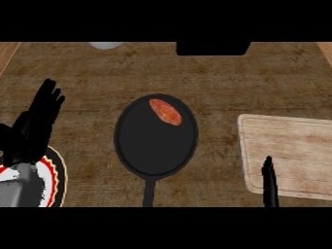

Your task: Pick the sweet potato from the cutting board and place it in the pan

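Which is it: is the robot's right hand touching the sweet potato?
Apart. The head view shows the sweet potato lying in the pan, while the right hand is over the cutting board's left edge, with bare counter between them.

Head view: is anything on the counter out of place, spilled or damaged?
Nothing stands out. The sweet potato lies whole inside the pan, near its far rim, and the cutting board sits flat on the counter.

The pan [150, 146] is sitting in the worktop's [89, 78] middle, its handle [148, 193] reaching the near edge; open strips are running along both its sides; the cutting board [305, 151] is lining the right edge, a plate [55, 177] taking the near left corner, a dark block [213, 47] the far edge.
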Available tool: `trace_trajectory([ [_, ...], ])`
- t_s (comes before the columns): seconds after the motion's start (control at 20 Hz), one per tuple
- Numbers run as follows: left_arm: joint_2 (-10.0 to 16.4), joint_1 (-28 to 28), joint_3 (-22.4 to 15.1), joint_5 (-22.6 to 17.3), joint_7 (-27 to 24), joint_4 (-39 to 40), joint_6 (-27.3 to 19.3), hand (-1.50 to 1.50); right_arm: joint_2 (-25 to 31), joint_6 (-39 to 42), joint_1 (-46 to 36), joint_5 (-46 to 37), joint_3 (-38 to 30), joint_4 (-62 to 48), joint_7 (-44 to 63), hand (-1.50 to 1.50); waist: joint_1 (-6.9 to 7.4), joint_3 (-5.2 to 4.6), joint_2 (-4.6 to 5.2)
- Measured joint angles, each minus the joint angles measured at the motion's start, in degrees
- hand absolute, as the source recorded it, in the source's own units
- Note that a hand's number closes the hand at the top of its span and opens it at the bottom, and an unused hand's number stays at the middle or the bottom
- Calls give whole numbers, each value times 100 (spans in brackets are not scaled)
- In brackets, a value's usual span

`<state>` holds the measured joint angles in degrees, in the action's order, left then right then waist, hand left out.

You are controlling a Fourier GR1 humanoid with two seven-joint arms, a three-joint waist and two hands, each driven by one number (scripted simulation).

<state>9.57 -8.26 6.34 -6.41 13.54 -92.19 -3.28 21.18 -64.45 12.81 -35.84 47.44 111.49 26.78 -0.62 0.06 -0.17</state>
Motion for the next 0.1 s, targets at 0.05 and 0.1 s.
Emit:
trace_trajectory([
  [0.05,6,7,18,-11,-66,53,43,0,4,-65,97,46,58,-12,-157,-150,8,-1,2],
  [0.1,11,28,23,-8,-95,58,62,0,56,-150,317,33,181,43,-317,-150,8,-1,3],
])
